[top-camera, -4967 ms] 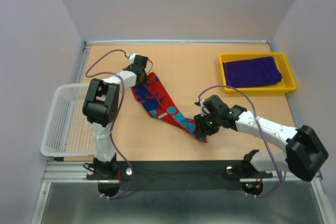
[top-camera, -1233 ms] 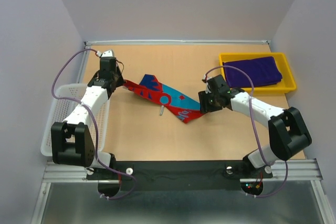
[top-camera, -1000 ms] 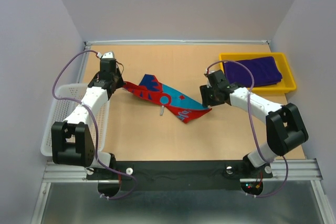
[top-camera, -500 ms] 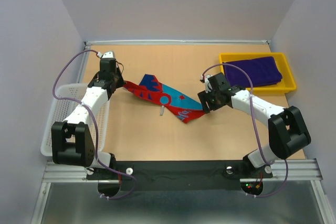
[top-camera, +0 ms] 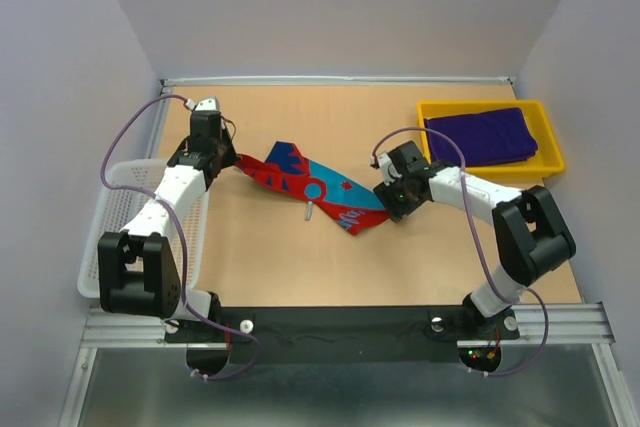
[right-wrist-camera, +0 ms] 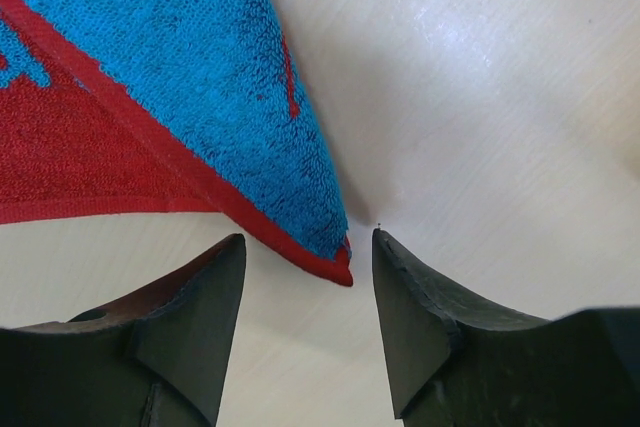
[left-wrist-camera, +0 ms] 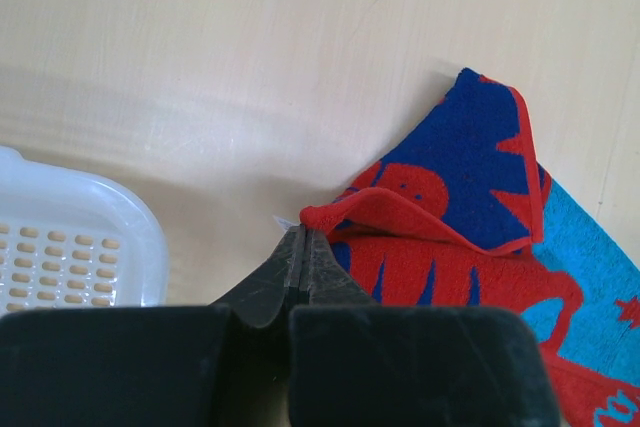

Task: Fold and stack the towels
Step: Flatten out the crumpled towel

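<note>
Red towel (top-camera: 318, 188) runs diagonally from left gripper (left-wrist-camera: 304, 239) to right gripper (right-wrist-camera: 308, 244).

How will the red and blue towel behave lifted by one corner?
Probably floppy: the towel lies creased and folded over itself, so it should sag when lifted. Likely light: the left gripper holds its edge with a fingertip pinch. Its fuzzy pile looks grippy for the open right gripper.

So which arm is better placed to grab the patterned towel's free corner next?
Right. The right gripper is open with a corner of the red towel between its fingers, so it probably only needs to close. The left gripper is occupied, shut on the opposite corner.
</note>
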Available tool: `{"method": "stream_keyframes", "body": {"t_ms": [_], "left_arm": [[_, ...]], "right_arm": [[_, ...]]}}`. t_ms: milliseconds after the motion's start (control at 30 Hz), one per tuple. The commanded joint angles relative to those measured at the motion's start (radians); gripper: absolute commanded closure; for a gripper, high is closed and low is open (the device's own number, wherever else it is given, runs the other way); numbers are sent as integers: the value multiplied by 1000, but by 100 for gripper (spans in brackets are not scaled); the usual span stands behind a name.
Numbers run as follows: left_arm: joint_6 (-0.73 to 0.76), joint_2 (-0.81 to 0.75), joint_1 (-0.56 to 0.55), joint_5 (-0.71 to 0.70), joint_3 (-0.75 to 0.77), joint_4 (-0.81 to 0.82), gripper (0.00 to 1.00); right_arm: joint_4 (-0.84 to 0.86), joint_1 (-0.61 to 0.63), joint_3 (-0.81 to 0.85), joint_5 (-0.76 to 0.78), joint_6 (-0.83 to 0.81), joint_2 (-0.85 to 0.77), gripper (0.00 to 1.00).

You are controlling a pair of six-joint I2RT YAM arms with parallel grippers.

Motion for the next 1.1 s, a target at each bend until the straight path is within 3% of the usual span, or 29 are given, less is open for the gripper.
{"method": "stream_keyframes", "body": {"t_ms": [0, 267, 333, 433, 500, 567, 600, 833, 1067], "left_arm": [[17, -2, 1, -2, 4, 23, 100], [17, 1, 1, 0, 5, 22, 100], [19, 1, 1, 1, 7, 20, 100], [19, 1, 3, -2, 13, 19, 100], [16, 9, 3, -23, 34, 5, 100], [6, 18, 5, -32, 66, -7, 100], [-3, 26, 5, -34, 107, -19, 100], [-59, 175, 6, -32, 428, -116, 100], [-188, 412, 5, 136, 847, -155, 100]], "right_arm": [[7, 9, 63, 10, -46, 17, 41], [23, 10, 83, 14, -49, 31, 47], [21, 9, 86, 10, -51, 29, 66], [20, 9, 85, 10, -46, 25, 73], [20, 9, 86, 37, -37, 5, 87], [20, 9, 97, 74, -26, -20, 92], [21, 9, 105, 95, -17, -47, 99], [21, 6, 250, 376, -54, -124, 100], [29, -100, 505, 528, -131, -98, 100]]}}
